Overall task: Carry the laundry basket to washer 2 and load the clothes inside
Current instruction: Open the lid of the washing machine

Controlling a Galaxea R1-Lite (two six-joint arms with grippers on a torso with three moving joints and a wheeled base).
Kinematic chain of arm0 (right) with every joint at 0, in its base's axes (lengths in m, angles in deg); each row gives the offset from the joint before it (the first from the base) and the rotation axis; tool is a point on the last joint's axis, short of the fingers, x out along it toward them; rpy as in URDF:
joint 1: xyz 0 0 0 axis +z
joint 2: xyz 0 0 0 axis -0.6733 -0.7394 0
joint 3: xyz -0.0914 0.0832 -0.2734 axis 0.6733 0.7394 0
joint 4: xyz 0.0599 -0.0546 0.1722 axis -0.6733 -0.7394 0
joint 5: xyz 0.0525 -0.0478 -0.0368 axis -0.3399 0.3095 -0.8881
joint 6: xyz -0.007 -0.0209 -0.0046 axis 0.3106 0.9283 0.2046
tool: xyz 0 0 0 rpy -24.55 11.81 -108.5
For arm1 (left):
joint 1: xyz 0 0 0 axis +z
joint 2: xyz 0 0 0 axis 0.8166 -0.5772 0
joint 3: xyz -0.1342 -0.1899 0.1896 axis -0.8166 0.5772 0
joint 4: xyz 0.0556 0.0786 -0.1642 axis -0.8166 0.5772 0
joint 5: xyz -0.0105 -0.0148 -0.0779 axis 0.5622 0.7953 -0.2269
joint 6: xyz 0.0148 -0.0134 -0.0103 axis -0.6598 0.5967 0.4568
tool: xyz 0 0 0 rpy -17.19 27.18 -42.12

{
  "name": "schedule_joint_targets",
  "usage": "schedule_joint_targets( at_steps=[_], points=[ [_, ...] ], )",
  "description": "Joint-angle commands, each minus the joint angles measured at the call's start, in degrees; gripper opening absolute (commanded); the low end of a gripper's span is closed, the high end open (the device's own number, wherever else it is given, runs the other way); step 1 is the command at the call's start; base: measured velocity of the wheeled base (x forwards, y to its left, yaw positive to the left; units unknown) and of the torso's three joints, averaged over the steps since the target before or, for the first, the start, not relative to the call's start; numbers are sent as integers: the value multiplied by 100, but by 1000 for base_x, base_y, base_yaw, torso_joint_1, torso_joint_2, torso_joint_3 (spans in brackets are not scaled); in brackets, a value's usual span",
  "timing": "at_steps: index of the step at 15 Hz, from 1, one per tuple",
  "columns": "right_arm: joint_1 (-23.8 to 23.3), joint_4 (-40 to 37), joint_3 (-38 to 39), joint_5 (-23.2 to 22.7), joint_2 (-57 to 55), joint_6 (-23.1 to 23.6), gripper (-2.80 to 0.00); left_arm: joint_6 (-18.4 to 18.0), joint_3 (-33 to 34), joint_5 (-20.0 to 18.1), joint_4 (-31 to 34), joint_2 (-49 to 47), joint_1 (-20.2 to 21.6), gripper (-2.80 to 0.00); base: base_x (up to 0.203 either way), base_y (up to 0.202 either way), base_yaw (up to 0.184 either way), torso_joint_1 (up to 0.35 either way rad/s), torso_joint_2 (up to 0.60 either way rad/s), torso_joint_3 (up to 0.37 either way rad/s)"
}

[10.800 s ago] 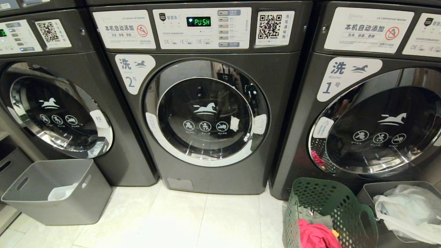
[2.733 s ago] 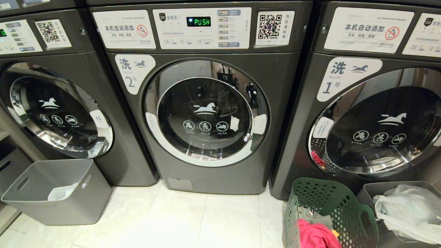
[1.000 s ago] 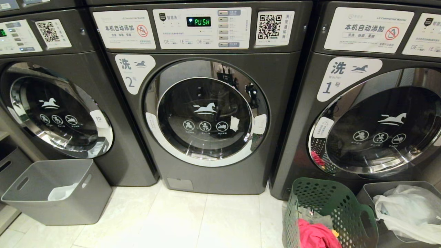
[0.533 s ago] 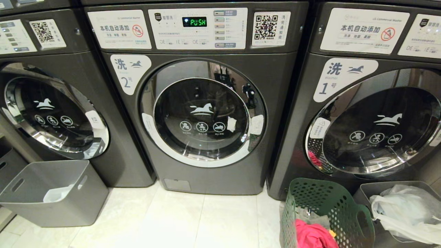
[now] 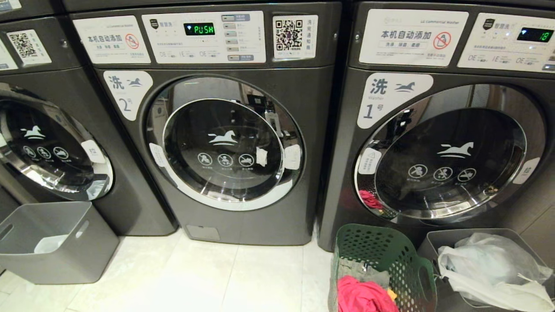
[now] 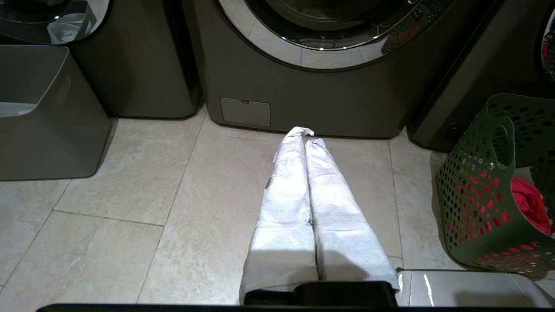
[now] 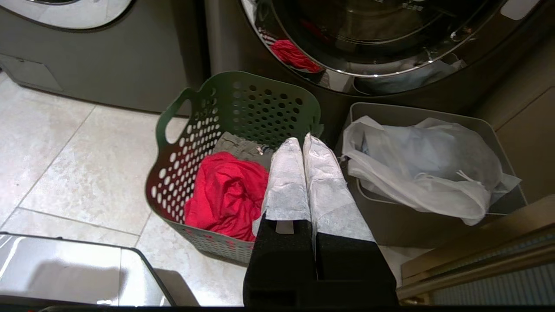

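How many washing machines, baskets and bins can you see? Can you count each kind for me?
Washing machines: 3 (washer 2, washer 1, unlabelled washer)
Green laundry basket: 1
Grey bins: 2 (left bin, right bin)
Total: 6

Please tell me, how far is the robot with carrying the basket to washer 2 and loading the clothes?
Nothing looks done yet. The laundry basket stands on the floor before washer 1, the clothes inside it. Washer 2 has its door shut. In hand: nothing; the left gripper and right gripper are shut and empty. Left: grasp the basket, carry it over, open the door, load.
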State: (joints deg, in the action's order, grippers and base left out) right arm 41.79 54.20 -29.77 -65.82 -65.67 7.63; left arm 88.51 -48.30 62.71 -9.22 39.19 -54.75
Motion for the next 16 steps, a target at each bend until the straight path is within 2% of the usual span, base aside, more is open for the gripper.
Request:
schedule_joint_targets(
  at_steps=[1, 13, 16],
  points=[
    [0, -7, 0, -3, -9, 7, -280, 4, -3, 2, 8, -6, 0, -280, 0, -192, 3, 7, 2, 2],
    [0, -7, 0, -3, -9, 7, -280, 13, 3, 6, 8, 0, 0, -280, 0, -195, 2, 3, 3, 2],
    [0, -7, 0, -3, -9, 2, -280, 13, 3, 2, 8, 0, 0, -280, 0, -74, 2, -1, 3, 1]
  ],
)
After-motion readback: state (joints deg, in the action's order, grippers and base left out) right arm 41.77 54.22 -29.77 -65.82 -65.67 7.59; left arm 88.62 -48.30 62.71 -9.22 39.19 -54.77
